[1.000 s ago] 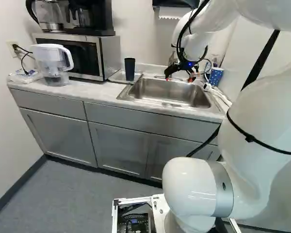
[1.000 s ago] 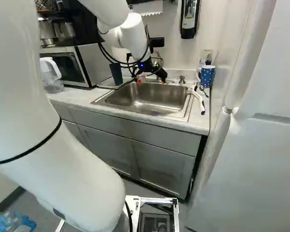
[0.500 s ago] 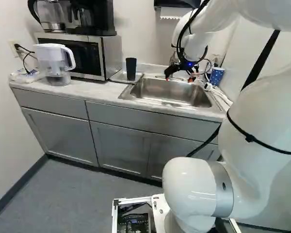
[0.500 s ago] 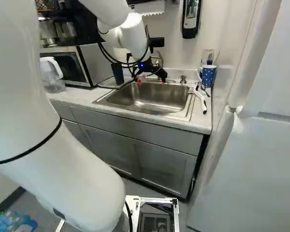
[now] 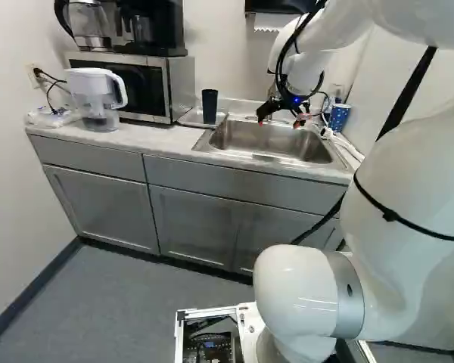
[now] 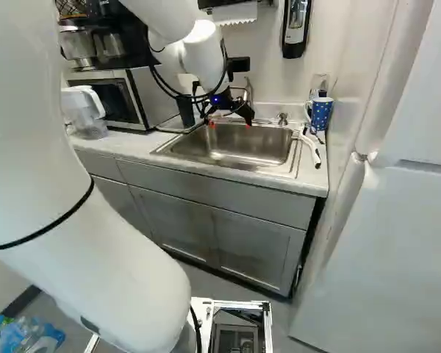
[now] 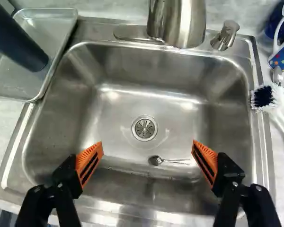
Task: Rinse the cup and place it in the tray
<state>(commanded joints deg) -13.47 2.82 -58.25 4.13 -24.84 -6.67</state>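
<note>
- Wrist view: gripper (image 7: pixel 147 146) wide open, holding nothing, above the sink (image 7: pixel 175 116).
- Upper middle of the left base view: dark cup (image 5: pixel 209 107) upright in the tray (image 5: pixel 190 116).
- No placing under way; the gripper is already clear of the cup.

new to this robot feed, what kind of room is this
Likely a small office kitchenette or break room: a metal sink set in a counter over grey cabinets, with a microwave and a water filter pitcher beside it.

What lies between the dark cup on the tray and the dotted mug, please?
The wrist view shows the sink, holding a small spoon, the faucet at its rim, and a brush near the mug.
</note>
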